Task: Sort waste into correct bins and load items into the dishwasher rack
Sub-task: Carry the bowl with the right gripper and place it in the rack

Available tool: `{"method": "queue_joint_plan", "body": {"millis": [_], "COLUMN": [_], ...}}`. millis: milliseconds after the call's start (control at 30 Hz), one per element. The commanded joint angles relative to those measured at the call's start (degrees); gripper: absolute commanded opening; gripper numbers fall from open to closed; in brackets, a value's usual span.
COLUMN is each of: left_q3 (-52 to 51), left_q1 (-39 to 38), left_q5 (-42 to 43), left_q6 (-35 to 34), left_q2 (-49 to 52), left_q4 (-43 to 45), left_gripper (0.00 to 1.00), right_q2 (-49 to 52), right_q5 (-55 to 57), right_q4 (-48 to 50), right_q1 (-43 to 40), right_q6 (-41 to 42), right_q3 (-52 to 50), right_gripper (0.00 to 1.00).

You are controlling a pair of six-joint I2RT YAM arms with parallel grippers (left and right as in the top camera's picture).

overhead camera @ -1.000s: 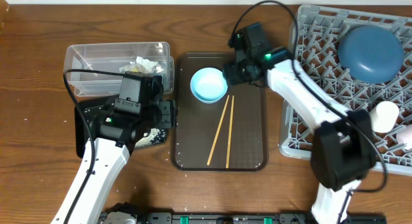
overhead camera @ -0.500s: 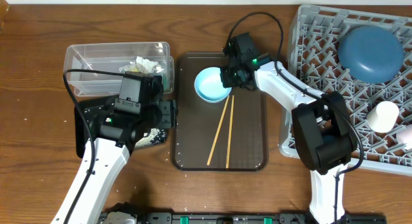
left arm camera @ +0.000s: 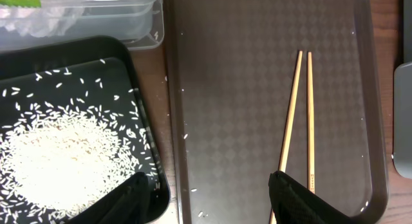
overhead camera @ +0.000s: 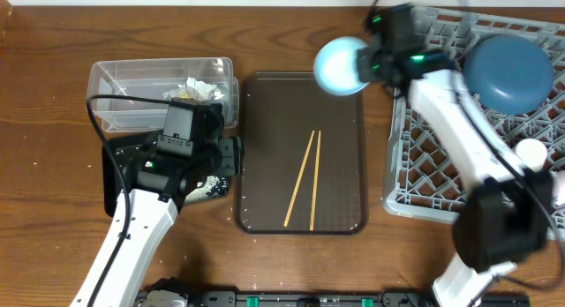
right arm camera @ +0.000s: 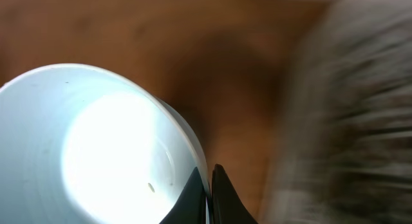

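Above the far right corner of the brown serving tray (overhead camera: 265,166), we see the right gripper (right arm camera: 207,180) pinching the rim of the small white bowl (overhead camera: 340,66), which is held in the air just beside the grey dishwasher rack (overhead camera: 408,179). A blue bowl (overhead camera: 508,73) rests in that rack. The left gripper (left arm camera: 212,201) hangs empty, fingers spread wide, over the seam between the black tray (left arm camera: 96,56) of rice grains (left arm camera: 58,153) and the serving tray, where the chopsticks (left arm camera: 297,108) lie side by side. A crumpled napkin (overhead camera: 199,86) sits in the clear tub (overhead camera: 124,78).
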Motion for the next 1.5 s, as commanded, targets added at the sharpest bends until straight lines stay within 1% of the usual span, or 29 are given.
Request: {"method": "queue_joint_plan", "body": {"millis": [0,133,200,267,567,733,967,1333,1467], "left_q3": [0.42,0.42,0.42,0.42,0.42,0.42,0.42,0.42,0.44], "left_q1": [0.33,0.33,0.33,0.33,0.33,0.33,0.33,0.33,0.33], "left_q5": [-0.35,-0.35,-0.35,-0.35,-0.33,-0.33,-0.33,-0.09,-0.09], "left_q6": [-0.37,-0.37,-0.37,-0.37,-0.37,-0.37,-0.37,-0.61,-0.61], "left_q2": [-0.17,-0.17,-0.15,-0.17,-0.17,-0.17,-0.17,-0.17,-0.17], "left_q4": [0.04,0.31,0.28,0.28,0.22,0.22,0.20,0.15,-0.24], "left_gripper": [0.63,0.63,0.64,0.64,0.64,0.64,0.64,0.64,0.64], "right_q2": [-5.57,-7.02,-6.56,-5.99,-1.14,1.55,2.86,2.86,2.86], "right_q5": [16.11,36.26,45.51,50.97,69.05,69.61,69.05,59.01,56.89], "right_q4": [-0.17,0.00,-0.04,-0.04,-0.11,-0.07,0.35,1.33,1.36], "right_q1": [-2.08,-4.17,-5.07,-5.97,-8.90,-9.40,-9.09,-7.08,-6.47], "right_q6": [-9.64,-14.78,-15.02,-14.88,-2.38,1.64,6.32,6.19,3.82], "right_q3": [1.60,1.60,1.38,0.83,-4.31,-7.50,-11.89,-15.63,-15.67], "right_gripper": [0.01,0.01,0.01,0.01,0.01,0.01,0.01,0.01,0.01]}}
